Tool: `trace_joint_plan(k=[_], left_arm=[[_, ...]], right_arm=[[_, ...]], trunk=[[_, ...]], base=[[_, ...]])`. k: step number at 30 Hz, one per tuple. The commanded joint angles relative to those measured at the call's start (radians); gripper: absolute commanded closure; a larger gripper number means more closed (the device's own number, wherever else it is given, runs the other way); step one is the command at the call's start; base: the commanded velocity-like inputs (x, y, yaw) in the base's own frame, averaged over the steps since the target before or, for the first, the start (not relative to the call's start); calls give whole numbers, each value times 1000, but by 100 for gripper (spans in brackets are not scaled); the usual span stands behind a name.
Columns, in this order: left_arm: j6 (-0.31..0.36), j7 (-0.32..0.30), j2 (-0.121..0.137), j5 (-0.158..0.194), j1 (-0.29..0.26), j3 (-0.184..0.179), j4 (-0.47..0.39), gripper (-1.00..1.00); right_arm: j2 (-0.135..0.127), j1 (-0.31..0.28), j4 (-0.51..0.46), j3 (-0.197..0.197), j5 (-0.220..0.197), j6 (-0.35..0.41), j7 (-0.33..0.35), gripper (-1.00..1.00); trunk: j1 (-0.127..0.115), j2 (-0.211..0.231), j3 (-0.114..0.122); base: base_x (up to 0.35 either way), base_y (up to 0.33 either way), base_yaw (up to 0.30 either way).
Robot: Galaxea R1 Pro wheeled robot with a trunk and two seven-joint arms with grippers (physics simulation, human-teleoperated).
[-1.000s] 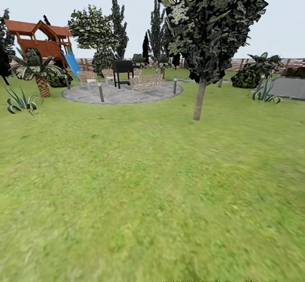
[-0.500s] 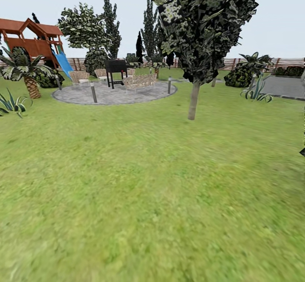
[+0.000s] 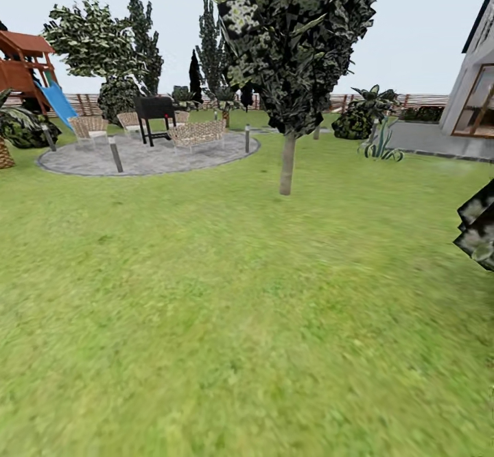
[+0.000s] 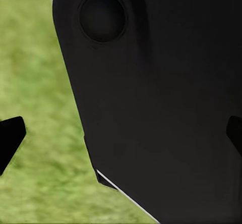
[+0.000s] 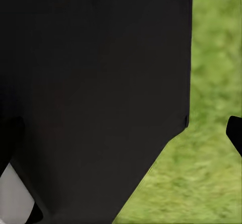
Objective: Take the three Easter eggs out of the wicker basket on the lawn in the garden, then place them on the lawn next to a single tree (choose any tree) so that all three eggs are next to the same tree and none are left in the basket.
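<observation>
The lawn (image 3: 206, 306) spreads wide and green in the head view. A tree (image 3: 287, 165) with a pale grey trunk and dark, pale-speckled leaves stands on it ahead, a little right of centre. The Easter eggs and the wicker basket are out of view. In the left wrist view my left gripper (image 4: 121, 135) is open, its black fingertips (image 4: 10, 141) far apart at the picture's edges, with a dark robot body part and grass behind. My right gripper (image 5: 121, 133) looks open too, one fingertip (image 5: 235, 133) over grass. Nothing is held.
A round paved patio (image 3: 137, 158) with a black grill (image 3: 154, 108), wicker chairs (image 3: 197, 133) and short bollards (image 3: 115, 154) lies at the back left. A play set with a blue slide (image 3: 58, 100) is far left. A house (image 3: 477, 90) and dark foliage (image 3: 479, 230) are at the right.
The whole head view has swung to the right: tree, patio and play set slid left, and the house and a dark leaf cluster came in at the right edge.
</observation>
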Motion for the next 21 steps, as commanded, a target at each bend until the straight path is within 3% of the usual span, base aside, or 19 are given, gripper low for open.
trace_joint_plan(k=[1, 14, 21], left_arm=[[-4, 0, 0, -7, 0, -5, 0, -100], [-4, 0, 0, -10, 0, -5, 0, -100], [-4, 0, 0, -10, 0, -5, 0, -100]], right_arm=[[0, 0, 1, -7, -5, -5, 0, -100], [0, 0, 1, -6, -5, -5, 0, -100], [1, 0, 1, -6, -5, -5, 0, -100]], trunk=[[1, 0, -1], [1, 0, -1], [1, 0, -1]], base=[[335, 0, -285], [335, 0, -113], [335, 0, -242]])
